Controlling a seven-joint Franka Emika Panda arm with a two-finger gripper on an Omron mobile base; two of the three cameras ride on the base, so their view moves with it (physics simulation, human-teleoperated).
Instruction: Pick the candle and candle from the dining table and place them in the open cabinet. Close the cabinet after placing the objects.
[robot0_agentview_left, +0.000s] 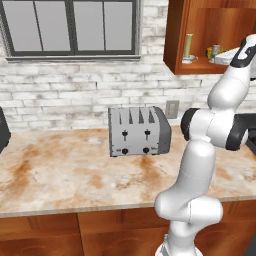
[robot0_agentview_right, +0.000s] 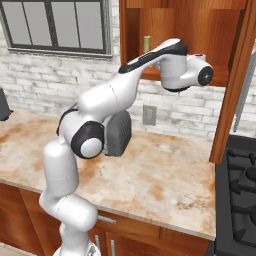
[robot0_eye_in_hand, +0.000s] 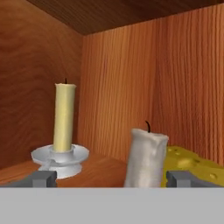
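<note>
Claw (robot0_eye_in_hand: 111, 178) wide open, holding nothing, fingertips either side of grey candle (robot0_eye_in_hand: 146, 156) standing upright on cabinet (robot0_agentview_left: 176, 35) shelf. Yellow taper (robot0_eye_in_hand: 64, 117) upright in silver dish to its left, near cabinet's side wall. Cheese wedge (robot0_eye_in_hand: 192, 162) just right of grey candle. Cabinet door open.

The white arm (robot0_agentview_left: 200, 165) rose from the lower right and reached up toward the open cabinet (robot0_agentview_left: 176, 35) on the brick wall. On the cabinet's shelf stood the taper candle (robot0_agentview_left: 188, 46) in its silver holder, upright; to its right sat a small yellow thing (robot0_agentview_left: 209, 52) and a grey stub (robot0_agentview_left: 216, 50), partly hidden by the arm. Below, a silver toaster (robot0_agentview_left: 138, 131) sat on the mottled tabletop (robot0_agentview_left: 65, 175), beneath a dark-framed window (robot0_agentview_left: 70, 27)
</note>
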